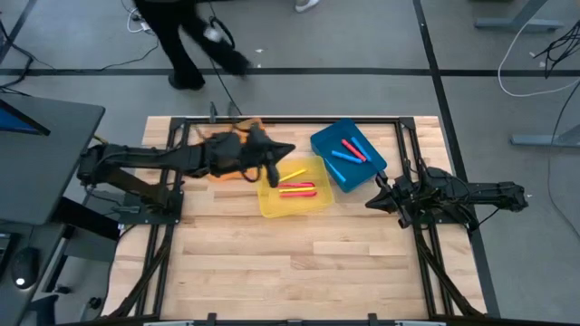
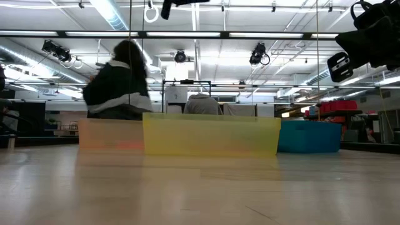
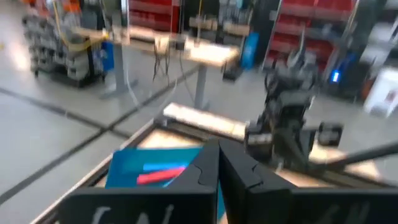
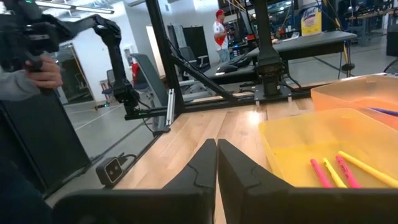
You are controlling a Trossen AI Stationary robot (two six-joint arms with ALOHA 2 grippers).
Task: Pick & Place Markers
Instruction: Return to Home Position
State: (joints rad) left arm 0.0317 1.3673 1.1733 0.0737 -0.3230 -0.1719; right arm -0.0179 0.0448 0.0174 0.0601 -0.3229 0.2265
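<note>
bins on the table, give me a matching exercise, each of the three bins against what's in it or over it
1. yellow bin
2. blue bin
3. orange bin

A. blue and red markers inside
B. partly under the left arm
C. pink and yellow markers inside

Pairs: 1-C, 2-A, 3-B

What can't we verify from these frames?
- Orange bin contents: cut off by the edge in the right wrist view; under the left arm in the high view.
- Contents of the yellow bin and blue bin: low view, their walls hide them.
- Markers in the blue bin: left wrist view, blurred, partly behind the left gripper.
</note>
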